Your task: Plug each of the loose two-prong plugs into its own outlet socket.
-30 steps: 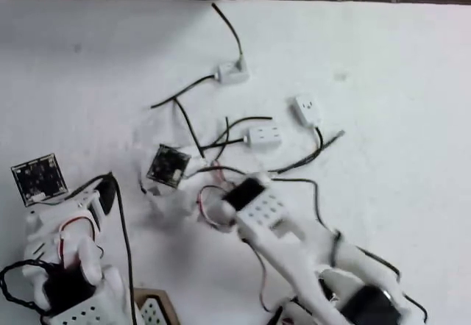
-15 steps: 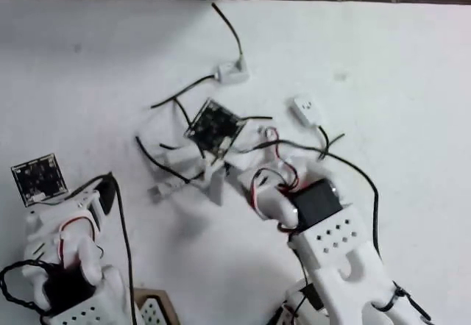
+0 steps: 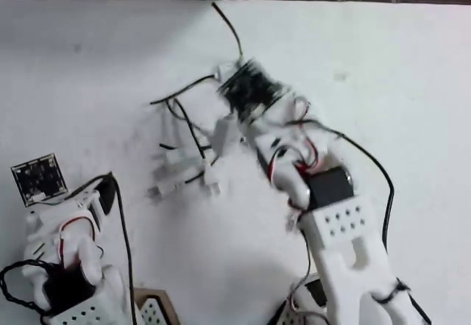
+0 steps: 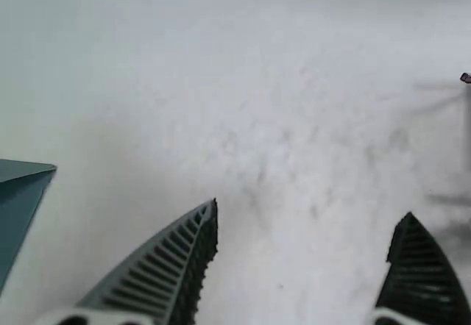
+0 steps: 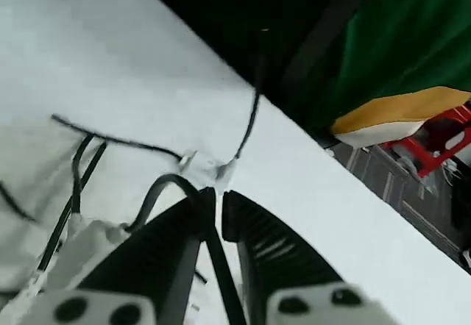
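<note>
Your right gripper [image 5: 218,197] is pinched tight on a black cord [image 5: 156,190]; the little white block [image 5: 200,166] lies straight ahead, just past its tips.

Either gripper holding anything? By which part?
Right gripper is shut on a black cord, pinched along the wire itself, not at an end. Left gripper is open, holding nothing.

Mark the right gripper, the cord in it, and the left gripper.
right gripper [image 5: 218,193]: right wrist view, between fingertips.
black cord [image 5: 171,178]: right wrist view, on its loop.
left gripper [image 4: 310,211]: left wrist view, between fingertips.
</note>
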Controlling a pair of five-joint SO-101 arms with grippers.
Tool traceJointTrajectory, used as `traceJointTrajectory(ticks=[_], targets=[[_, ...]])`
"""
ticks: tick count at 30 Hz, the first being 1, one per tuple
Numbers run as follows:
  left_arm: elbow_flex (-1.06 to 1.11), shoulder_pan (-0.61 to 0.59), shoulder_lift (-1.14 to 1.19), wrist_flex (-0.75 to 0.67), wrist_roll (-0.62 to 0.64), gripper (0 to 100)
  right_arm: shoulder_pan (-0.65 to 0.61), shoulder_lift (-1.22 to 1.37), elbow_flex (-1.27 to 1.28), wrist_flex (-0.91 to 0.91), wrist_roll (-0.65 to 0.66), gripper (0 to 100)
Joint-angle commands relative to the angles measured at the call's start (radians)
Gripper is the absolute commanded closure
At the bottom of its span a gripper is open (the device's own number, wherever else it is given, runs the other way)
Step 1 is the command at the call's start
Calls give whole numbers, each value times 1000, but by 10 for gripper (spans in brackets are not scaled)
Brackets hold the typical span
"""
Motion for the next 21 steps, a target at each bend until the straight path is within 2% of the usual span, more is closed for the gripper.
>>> traceJointTrajectory(ticks=[1,3,13,16,18,21], targets=[[-25,-5,-2,2,9,642,73,94,-94,-163,-86,981],[-25,-5,-2,2,9,642,99,173,-130,-220,-120,981],[-25,-5,-2,2,9,642,154,584,-318,-429,-118,981],[-25,-5,-2,2,9,642,179,694,-399,-441,-118,966],[-23,-5,-2,2,9,642,197,750,-445,-430,-118,886],[-14,-5,-2,0,9,642,205,799,-505,-355,-121,697]])
